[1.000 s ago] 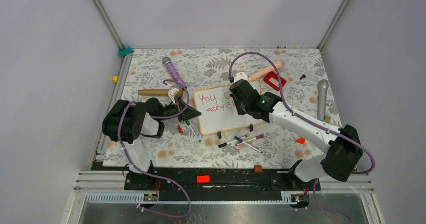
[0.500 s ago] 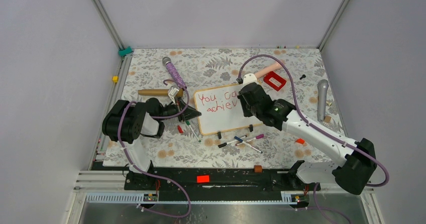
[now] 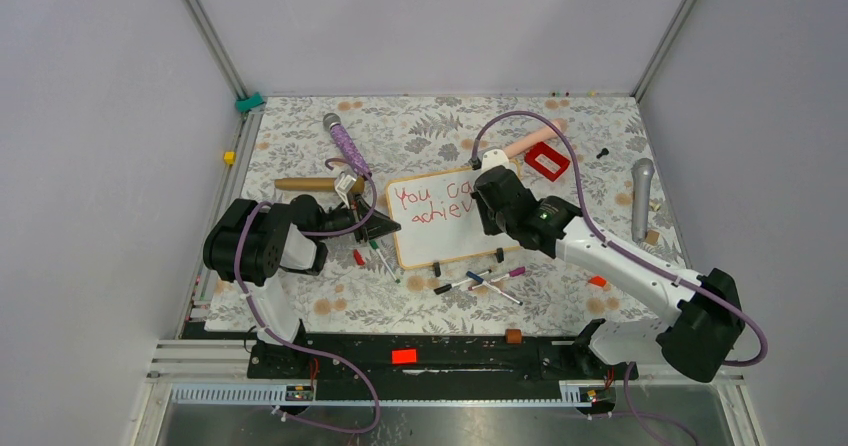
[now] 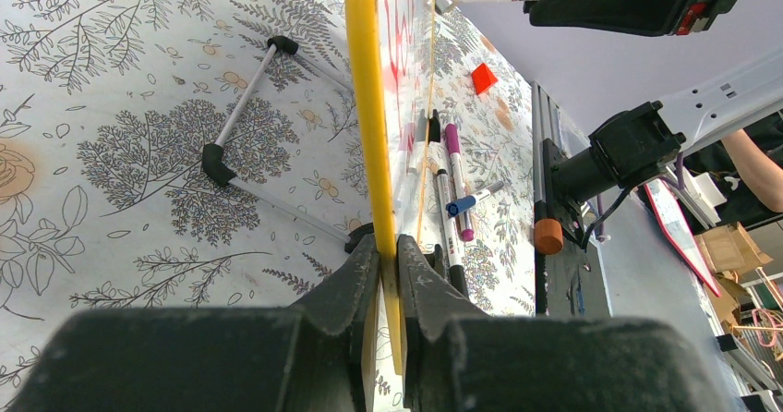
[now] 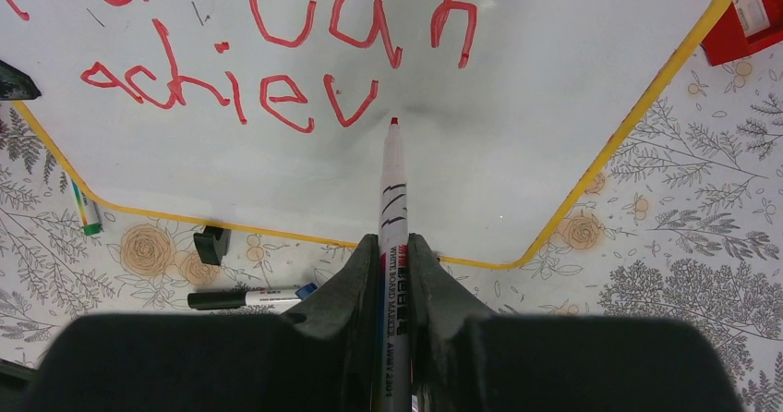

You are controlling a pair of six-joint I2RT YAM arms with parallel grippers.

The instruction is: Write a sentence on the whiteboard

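The whiteboard (image 3: 440, 238) is held tilted above the floral table. Its frame looks yellow in the wrist views (image 5: 600, 153). The sentence (image 3: 432, 204) in red reads "You can" over "achiev" (image 5: 231, 89). My left gripper (image 3: 385, 228) is shut on the board's left edge (image 4: 365, 107), one finger on each side (image 4: 388, 255). My right gripper (image 3: 492, 211) is shut on a red whiteboard marker (image 5: 393, 190), gripping it at its barrel (image 5: 394, 255). The tip sits just right of the "v" on the second line.
Several loose markers (image 3: 480, 281) lie just below the board, near a black clip foot (image 5: 211, 244). A red box (image 3: 547, 161), a pink roller (image 3: 530, 144), a grey microphone (image 3: 641, 196), a purple microphone (image 3: 345, 144) and a wooden stick (image 3: 310, 183) lie around it.
My right gripper has shifted right along the board with the marker, uncovering more letters; "achiev" now shows. The left gripper has not moved.
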